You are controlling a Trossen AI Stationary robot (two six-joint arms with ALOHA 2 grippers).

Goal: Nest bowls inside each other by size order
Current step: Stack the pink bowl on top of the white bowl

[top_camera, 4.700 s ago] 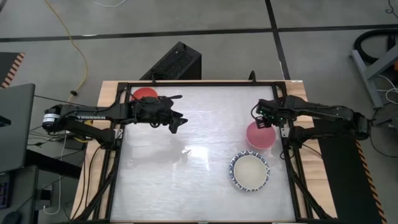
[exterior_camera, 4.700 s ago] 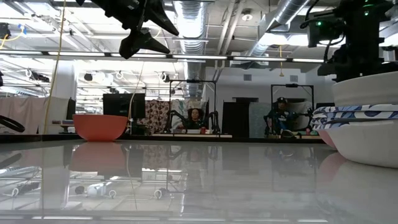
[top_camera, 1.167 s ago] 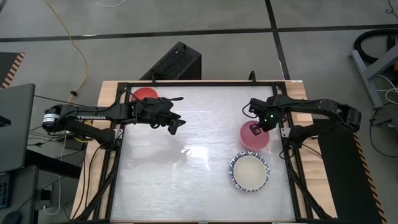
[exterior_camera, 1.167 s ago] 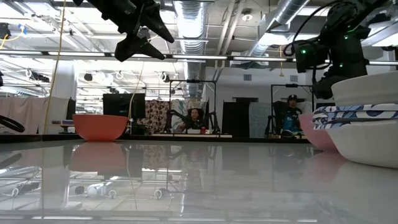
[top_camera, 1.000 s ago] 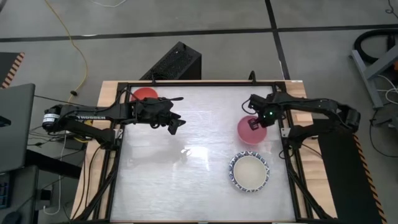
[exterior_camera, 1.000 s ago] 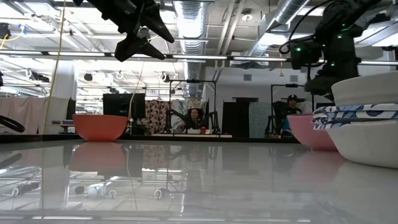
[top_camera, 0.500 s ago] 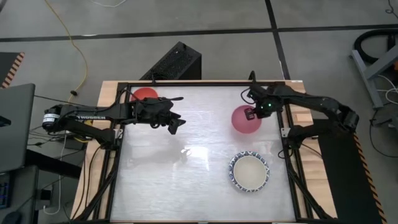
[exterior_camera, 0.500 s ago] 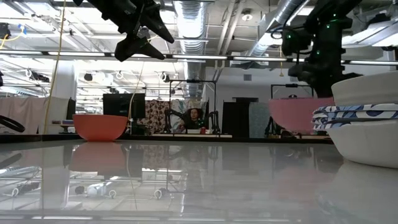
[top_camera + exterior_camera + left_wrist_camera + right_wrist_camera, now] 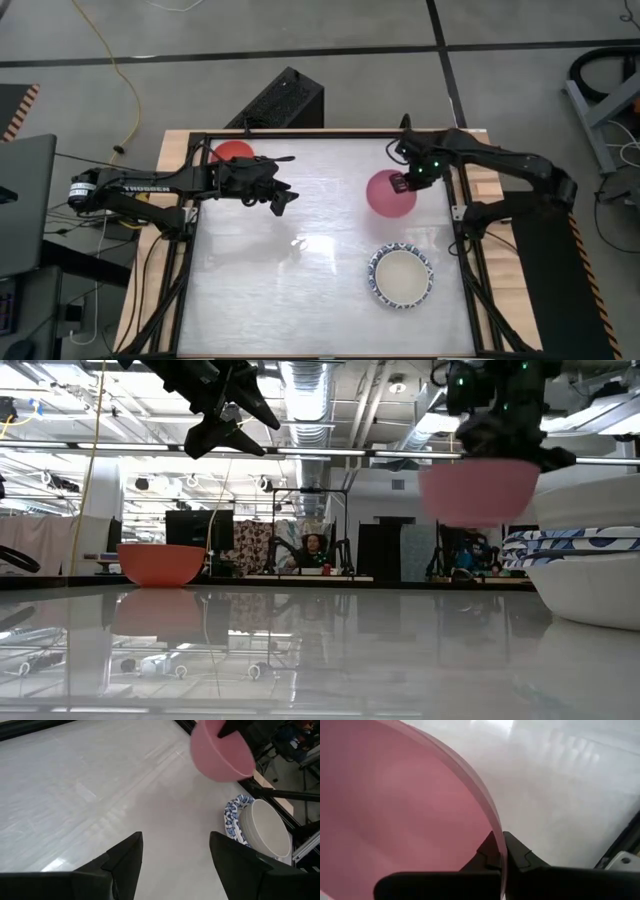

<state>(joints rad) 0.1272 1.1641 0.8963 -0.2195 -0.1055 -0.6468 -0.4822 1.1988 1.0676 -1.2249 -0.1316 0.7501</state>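
While the right gripper (image 9: 405,183) clamped the airborne glossy pink bowl (image 9: 390,193), the round red bowl (image 9: 233,152) sat unnested, well apart from the blue-rimmed white stack (image 9: 402,277).

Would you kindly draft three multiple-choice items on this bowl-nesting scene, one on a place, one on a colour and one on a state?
1. Where does the red bowl stand?
A. at the table's far left corner
B. inside the stack
C. in the left gripper

2. What colour is the bowl that the right gripper holds?
A. red
B. pink
C. cream-white

3. How is the pink bowl now?
A. resting on the table
B. nested in the stack
C. lifted clear of the table

Answers:
1. A, as the high view shows it at that corner, behind the left arm.
2. B, since the right wrist view shows the fingers pinching a pink rim.
3. C, because the low view shows it hanging above the table, apart from the stack of bowls.
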